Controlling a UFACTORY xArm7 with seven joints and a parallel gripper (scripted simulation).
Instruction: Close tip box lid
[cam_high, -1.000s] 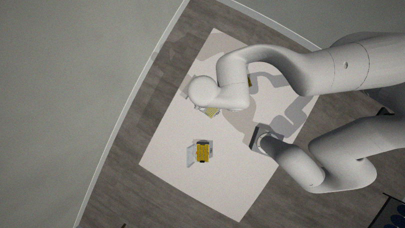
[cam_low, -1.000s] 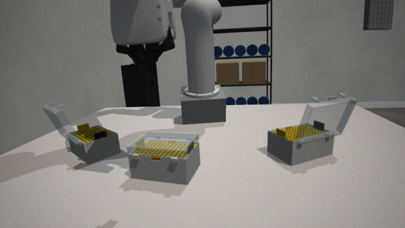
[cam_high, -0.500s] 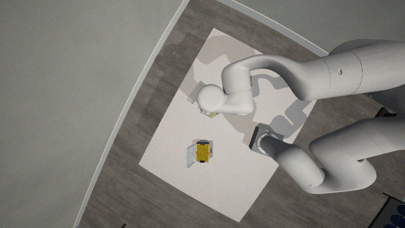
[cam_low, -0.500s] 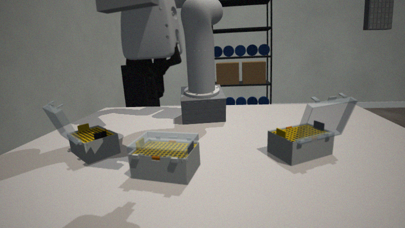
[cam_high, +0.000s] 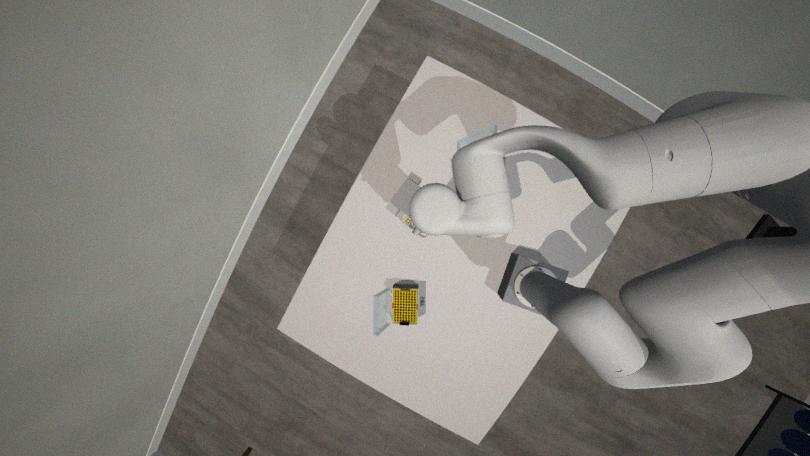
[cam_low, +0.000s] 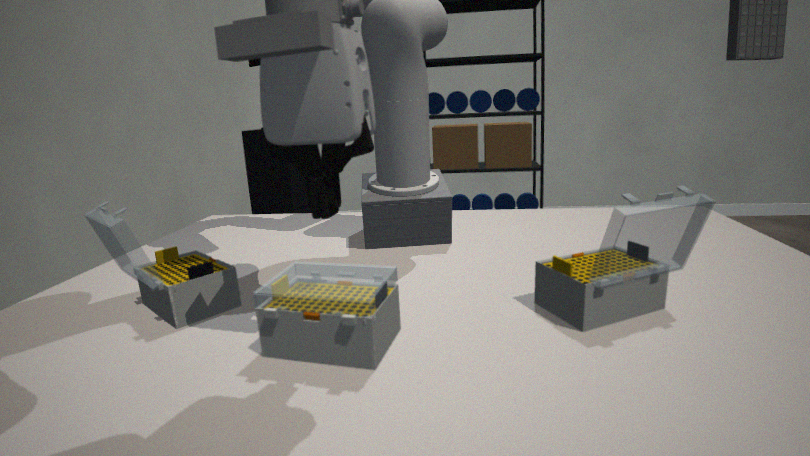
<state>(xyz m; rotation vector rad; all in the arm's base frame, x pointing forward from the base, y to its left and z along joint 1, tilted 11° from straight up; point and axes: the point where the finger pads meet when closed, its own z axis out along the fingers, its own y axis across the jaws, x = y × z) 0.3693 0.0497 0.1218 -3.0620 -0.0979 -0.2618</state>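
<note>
Grey walls, wood floor (cam_high: 340, 407), black shelf rack (cam_low: 542, 113), perhaps wall vent (cam_low: 757, 28)

Your arm (cam_low: 396, 113) is matte white throughout — fat, rounded tubular links with thin seam lines at the joints and a small round dimple on the upper link (cam_high: 668, 154). Its foot ends in a pale flange ring (cam_low: 430, 182) studded with small bolts, seated on a plain grey block (cam_low: 439, 223). The gripper (cam_low: 325, 192) is black — a dark, angular contrast.

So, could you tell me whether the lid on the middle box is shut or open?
Shut: the clear lid lies flat over the yellow tray of the middle box, unlike both outer lids, which stand raised. Whether it has latched, I cannot tell.
</note>
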